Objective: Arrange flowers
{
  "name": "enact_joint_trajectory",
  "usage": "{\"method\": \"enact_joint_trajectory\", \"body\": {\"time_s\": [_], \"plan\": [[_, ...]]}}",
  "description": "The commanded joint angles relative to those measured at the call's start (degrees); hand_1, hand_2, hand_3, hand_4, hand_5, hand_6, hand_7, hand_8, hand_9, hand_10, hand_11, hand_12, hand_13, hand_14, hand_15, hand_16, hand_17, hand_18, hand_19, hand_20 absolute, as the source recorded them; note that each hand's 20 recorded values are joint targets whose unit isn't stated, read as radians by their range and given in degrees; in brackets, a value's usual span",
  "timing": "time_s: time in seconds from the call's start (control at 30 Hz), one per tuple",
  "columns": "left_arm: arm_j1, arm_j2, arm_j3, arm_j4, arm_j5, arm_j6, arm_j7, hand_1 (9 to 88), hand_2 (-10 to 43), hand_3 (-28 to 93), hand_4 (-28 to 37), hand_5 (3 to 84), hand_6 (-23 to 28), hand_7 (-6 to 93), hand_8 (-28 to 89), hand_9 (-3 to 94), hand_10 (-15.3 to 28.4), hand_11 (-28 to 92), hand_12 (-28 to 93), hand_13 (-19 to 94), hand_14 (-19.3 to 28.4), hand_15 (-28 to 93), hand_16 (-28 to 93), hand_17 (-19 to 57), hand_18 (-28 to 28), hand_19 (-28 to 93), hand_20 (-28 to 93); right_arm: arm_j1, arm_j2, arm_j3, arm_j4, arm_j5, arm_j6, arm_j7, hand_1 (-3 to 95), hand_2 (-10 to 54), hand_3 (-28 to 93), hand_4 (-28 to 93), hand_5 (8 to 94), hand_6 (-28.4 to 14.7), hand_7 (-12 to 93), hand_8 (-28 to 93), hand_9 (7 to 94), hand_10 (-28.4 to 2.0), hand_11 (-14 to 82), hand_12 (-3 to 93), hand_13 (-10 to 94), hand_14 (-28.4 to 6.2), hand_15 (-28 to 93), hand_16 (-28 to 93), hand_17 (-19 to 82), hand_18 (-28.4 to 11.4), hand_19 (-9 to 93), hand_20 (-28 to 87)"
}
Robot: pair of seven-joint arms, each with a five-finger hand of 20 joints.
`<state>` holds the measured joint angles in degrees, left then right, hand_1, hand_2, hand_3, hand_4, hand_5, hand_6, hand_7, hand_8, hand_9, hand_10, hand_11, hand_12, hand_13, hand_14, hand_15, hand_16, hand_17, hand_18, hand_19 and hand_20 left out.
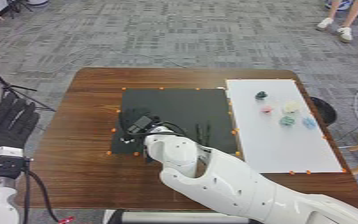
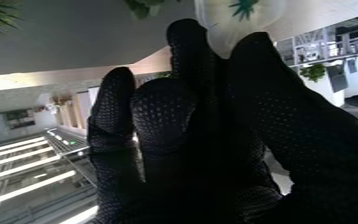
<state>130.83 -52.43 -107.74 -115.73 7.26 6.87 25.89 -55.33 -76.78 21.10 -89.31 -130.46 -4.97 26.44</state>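
My right hand (image 1: 138,120) is low over the left part of the black mat (image 1: 180,100). In the right wrist view my right hand (image 2: 189,65) pinches the edge of a translucent white flower (image 2: 251,22) with a green star-shaped centre between thumb and finger. Dark green stems (image 1: 202,134) lie on the mat to the right of that hand; green leaves (image 2: 144,7) appear beyond its fingers. On the white board (image 1: 286,150) are a dark green piece (image 1: 261,94) and pink (image 1: 266,109), cream (image 1: 291,106), pale green (image 1: 286,121) and blue (image 1: 309,122) flowers. My left hand (image 1: 7,125) is open beyond the table's left edge.
Orange markers line the mat and board on the brown table (image 1: 78,150). A black bin (image 1: 324,111) stands at the table's right side, and a black tripod (image 1: 11,87) on the floor at the left. My right arm crosses the table's front right part.
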Motion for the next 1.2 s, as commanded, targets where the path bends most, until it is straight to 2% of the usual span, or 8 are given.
{"method": "enact_joint_trajectory", "body": {"time_s": [0.03,0.27,0.53,0.67,0.8,1.1,1.2], "plan": [[0.6,-0.16,-0.07,-0.34,0.24,0.05,0.58,21.5,13.5,74,-28.3,39.9,6.7,8.4,-8,32.2,13.2,17,10,23,13.8,22,-3,-4.1,10.5,18,11,0.6,0.7,-0.1,0.0,-0.2,1.0,1.9,45.9,-9.5,81,-28,68.2,-2.3,21,-9,73.9,-12.4,22.1,35.6,70,-10.7,72,37,32,-24.9,79,35],[0.5,-0.04,-0.22,-0.21,0.3,0.13,0.18,21.5,13.5,74,-28.3,39.9,6.6,8.4,-8,32.2,13.3,17,11,23,13.8,21,-3,-4.1,10.5,18,11,0.8,1.4,0.1,-2.0,2.4,2.2,1.9,42.8,-9.5,83,-28,66.3,-3.1,20,-11,72.2,-13.4,25.8,32.1,69,-11.0,72,37,32,-25.0,79,35],[-0.6,0.24,0.32,0.13,0.62,0.11,-0.58,21.5,13.5,74,-28.3,40.0,6.6,8.7,-8,32.1,13.2,17,11,23,13.8,21,-3,-4.1,10.5,18,11,-0.3,0.8,0.7,-2.9,3.6,1.1,-0.3,42.8,-9.5,83,-28,64.7,-3.2,18,-12,71.3,-13.7,26.0,28.5,69,-11.0,72,36,31,-24.7,78,35],[-0.4,0.31,0.32,0.06,0.5,0.19,-0.34,21.6,13.5,74,-28.3,40.0,6.6,8.6,-8,32.1,13.2,17,11,23,13.8,22,-3,-4.2,10.5,18,11,0.2,1.0,0.1,-2.8,3.3,2.8,-0.3,41.9,-9.5,85,-28,63.2,-3.5,17,-11,69.7,-14.1,25.7,21.6,69,-10.9,70,35,31,-24.6,78,34],[-0.5,0.37,0.59,0.11,0.42,0.19,-0.28,21.6,13.5,74,-28.3,40.0,6.6,8.7,-8,32.1,13.3,17,10,23,13.7,22,-3,-4.1,10.5,18,11,0.9,1.1,-0.4,-2.4,4.0,5.6,0.5,41.8,-9.5,85,-28,61.5,-3.8,17,-11,66.1,-14.9,22.2,18.8,69,-10.3,68,34,31,-24.5,78,33],[-0.6,0.07,0.71,0.1,0.48,0.06,0.03,21.6,13.5,74,-28.3,40.1,6.6,8.7,-8,32.1,13.2,17,10,23,13.7,22,-3,-4.1,10.4,18,11,0.5,1.5,0.7,-3.3,4.2,5.9,0.5,41.9,-9.5,85,-28,59.6,-4.3,17,-11,62.9,-15.3,20.6,17.2,69,-10.0,67,32,30,-24.3,78,32],[-0.5,-0.36,0.59,0.05,1.08,-0.36,-0.56,21.6,13.5,74,-28.3,40.0,6.6,8.6,-8,32.1,13.2,17,11,23,13.7,21,-3,-4.1,10.4,18,11,-0.2,3.0,2.8,-6.4,5.3,5.6,1.1,41.8,-9.5,85,-28,59.3,-4.3,17,-11,62.5,-15.4,20.6,17.1,69,-10.1,67,32,30,-24.4,78,32]]}}
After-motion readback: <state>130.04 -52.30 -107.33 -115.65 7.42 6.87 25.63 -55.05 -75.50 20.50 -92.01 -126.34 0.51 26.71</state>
